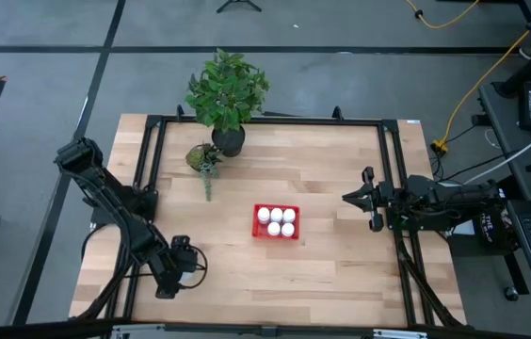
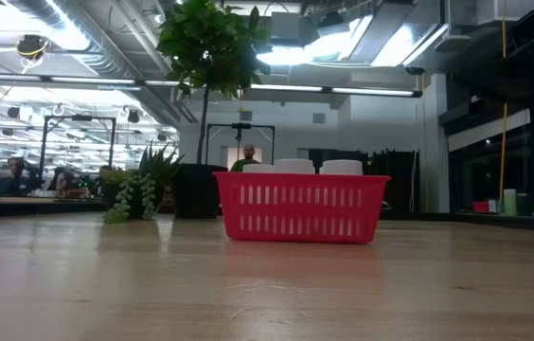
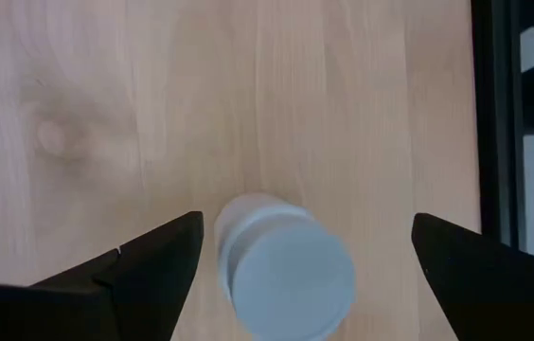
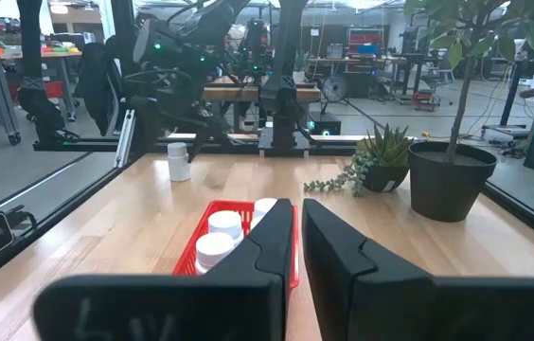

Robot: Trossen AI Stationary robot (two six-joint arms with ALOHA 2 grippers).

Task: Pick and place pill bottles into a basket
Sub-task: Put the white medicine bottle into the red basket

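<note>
Wide-open left gripper (image 3: 300,260) straddles one pill bottle (image 3: 284,268), not touching it.

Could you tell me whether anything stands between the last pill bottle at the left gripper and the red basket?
Nothing visible does: bare table separates the pill bottle, between the open left gripper's fingers, from the red basket.
</note>
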